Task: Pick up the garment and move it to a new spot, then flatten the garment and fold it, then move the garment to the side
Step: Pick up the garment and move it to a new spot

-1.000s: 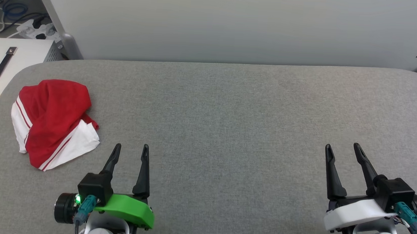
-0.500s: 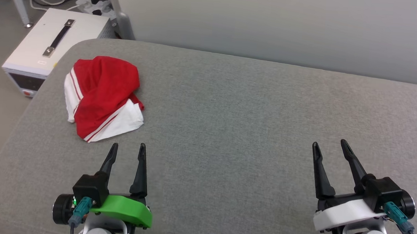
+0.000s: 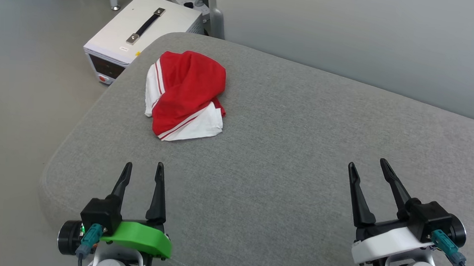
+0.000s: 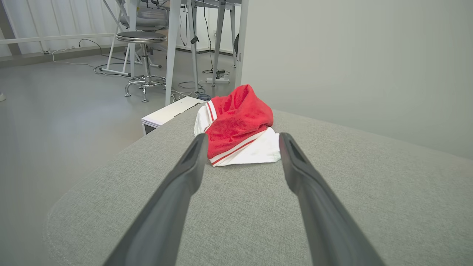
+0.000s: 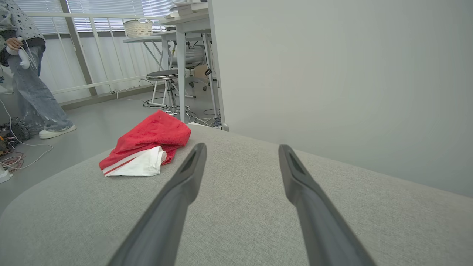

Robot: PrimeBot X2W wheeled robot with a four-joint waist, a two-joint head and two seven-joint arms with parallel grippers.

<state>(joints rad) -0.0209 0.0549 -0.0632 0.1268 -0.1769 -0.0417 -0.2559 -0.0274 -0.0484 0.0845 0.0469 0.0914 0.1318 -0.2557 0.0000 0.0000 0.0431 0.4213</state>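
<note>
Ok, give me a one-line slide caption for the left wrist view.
Open left gripper aimed at the crumpled red-and-white garment near the corner of the grey table.

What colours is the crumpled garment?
The garment is red with white parts and red-and-white striped trim; clearest in the head view.

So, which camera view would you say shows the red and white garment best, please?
The head view: the garment lies whole, seen from above, uncovered. The left wrist view shows it side-on, centred; the right wrist view has it side-on at left.
</note>
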